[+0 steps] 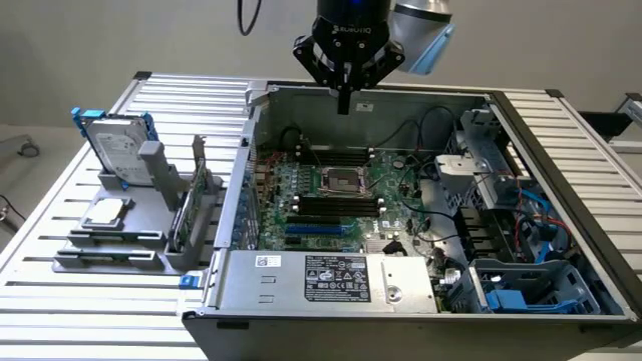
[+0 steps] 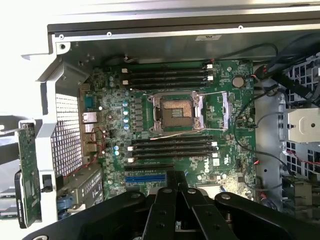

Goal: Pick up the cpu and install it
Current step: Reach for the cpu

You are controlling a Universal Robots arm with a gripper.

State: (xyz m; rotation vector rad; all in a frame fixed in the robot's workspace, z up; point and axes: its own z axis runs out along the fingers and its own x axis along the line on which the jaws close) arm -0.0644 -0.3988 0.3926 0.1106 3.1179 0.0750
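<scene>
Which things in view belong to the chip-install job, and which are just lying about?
Belonging to the job:
- chip, lying on the grey stand
- socket on the board
- claw, shut, above the computer case

Lying about:
- hard drive
- card upright in the stand
- power supply

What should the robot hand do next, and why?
Probably swing toward the exterior view's left, over to the cpu lying on the grey stand. The gripper hangs shut and empty above the back of the case, and the socket is bare, so there is nothing to install yet.
</scene>
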